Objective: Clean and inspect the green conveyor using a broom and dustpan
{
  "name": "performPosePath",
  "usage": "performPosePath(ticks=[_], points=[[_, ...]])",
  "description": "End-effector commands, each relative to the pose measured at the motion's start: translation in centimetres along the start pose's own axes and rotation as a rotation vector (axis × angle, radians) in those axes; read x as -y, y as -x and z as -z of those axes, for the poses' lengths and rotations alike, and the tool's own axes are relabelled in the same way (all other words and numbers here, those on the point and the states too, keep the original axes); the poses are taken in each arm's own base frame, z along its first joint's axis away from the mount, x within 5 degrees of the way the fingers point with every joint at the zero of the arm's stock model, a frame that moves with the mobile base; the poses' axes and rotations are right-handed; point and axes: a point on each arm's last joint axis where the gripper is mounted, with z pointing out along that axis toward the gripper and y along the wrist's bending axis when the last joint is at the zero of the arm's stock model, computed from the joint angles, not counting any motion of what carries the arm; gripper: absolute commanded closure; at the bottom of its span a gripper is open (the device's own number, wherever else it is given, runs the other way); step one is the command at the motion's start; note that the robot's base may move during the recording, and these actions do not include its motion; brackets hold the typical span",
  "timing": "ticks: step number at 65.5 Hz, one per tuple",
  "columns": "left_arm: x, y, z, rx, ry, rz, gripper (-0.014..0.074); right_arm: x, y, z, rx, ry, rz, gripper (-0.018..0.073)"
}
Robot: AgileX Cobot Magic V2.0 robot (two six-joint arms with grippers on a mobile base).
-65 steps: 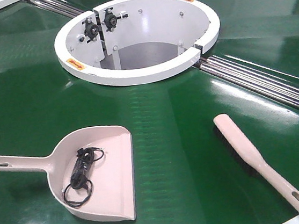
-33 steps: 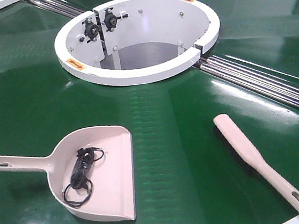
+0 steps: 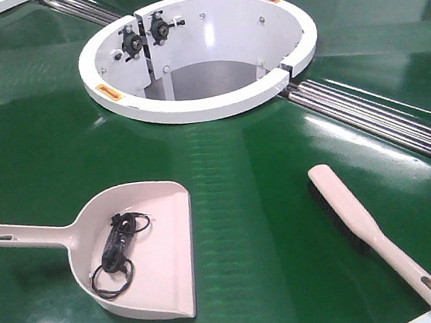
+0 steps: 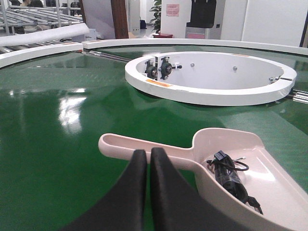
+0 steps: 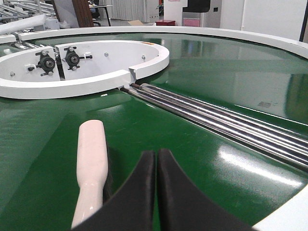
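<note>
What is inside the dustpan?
The dustpan holds a black coiled cable with a small plug. The pan floor beneath the coil is hidden.

Left gripper [image 4: 148,159], right gripper [image 5: 156,161]: smooth matte black tapered jaws.

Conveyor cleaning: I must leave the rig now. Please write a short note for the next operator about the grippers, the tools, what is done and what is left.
Left gripper: shut, empty, just short of the dustpan handle.
Right gripper: shut, empty, beside the broom.
Dustpan lies on the conveyor, near left, with a black cable bundle inside.
Broom lies on the belt, near right, handle toward the rim.
Done: the cable is in the pan, both tools set down.
Left: probably emptying the pan and checking the belt; no other debris shows.
</note>
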Motion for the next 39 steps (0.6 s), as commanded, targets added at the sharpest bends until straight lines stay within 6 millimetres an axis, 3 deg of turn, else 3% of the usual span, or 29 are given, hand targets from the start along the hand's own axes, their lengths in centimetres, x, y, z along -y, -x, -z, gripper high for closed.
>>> performPosePath(ticks=[1, 13, 39], points=[[-0.03, 0.38, 0.08, 0.073, 0.003, 0.009, 0.0603, -0.02, 0.56, 0.1, 0.077, 0.002, 0.02, 0.0568], [-0.03, 0.38, 0.08, 0.073, 0.003, 0.009, 0.0603, -0.5, 0.54, 0.12, 0.077, 0.088, 0.058, 0.0568], [-0.03, 0.38, 0.08, 0.073, 0.003, 0.009, 0.0603, -0.49, 0.6, 0.12, 0.083, 0.085, 0.057, 0.0568]])
